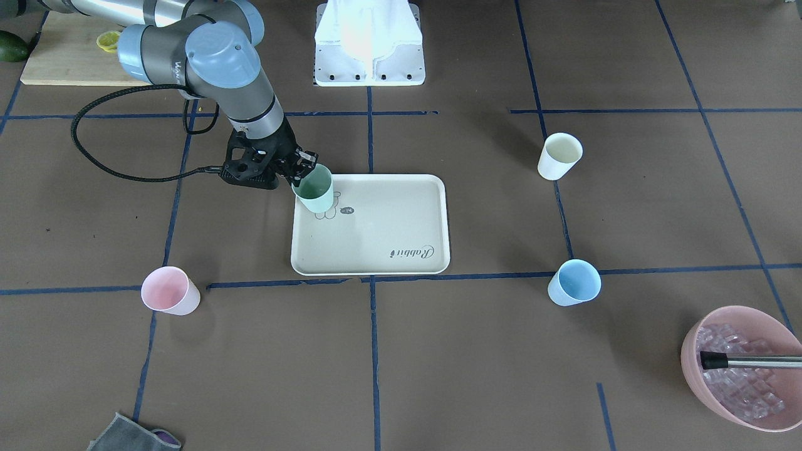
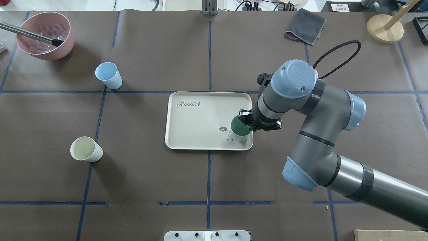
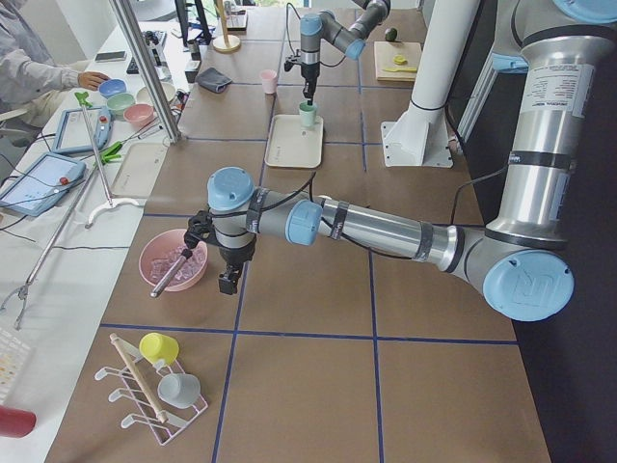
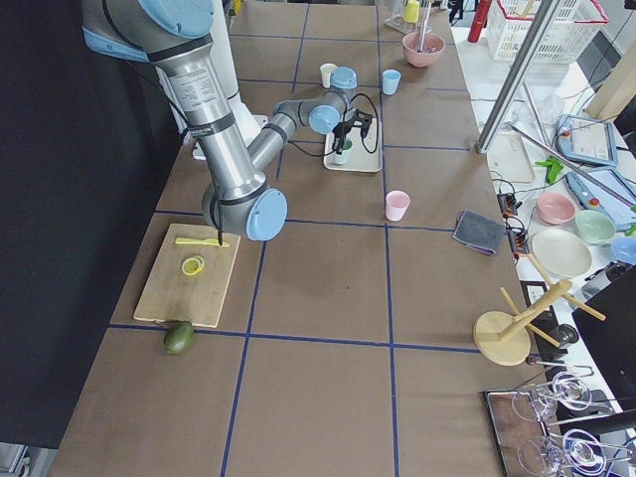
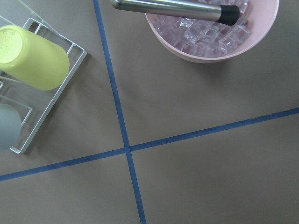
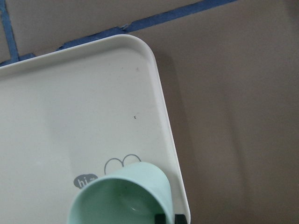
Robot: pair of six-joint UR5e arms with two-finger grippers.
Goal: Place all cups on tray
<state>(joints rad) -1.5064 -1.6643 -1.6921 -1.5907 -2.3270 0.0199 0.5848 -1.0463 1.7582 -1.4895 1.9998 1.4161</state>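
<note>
**Green cup gripped at the tray's corner, three cups out on the table**

In the overhead view, from the left, a pink bowl [image 2: 45,36] of ice, the cream cup and the blue cup stand on the table [image 2: 150,180], well apart from the tray [image 2: 197,127]. The tray bears the script [image 2: 189,104] "Rabbit" and a small bubble [image 2: 223,129] reading "hi" beside an outlined animal. Over that drawing the right claw [image 2: 249,123] is closed on the rim of the green cup [image 2: 240,129]; whether the cup's base touches the tray cannot be told.

The arm hides the pink cup there. The front-facing view shows the pink cup [image 1: 170,291] standing on the table, apart from the tray.

The left claw [image 3: 228,280] appears only in the left side view, beside the bowl, and its opening cannot be told. Its wrist camera shows a rack [image 5: 56,102] bearing a yellow cup [image 5: 32,58].
</note>
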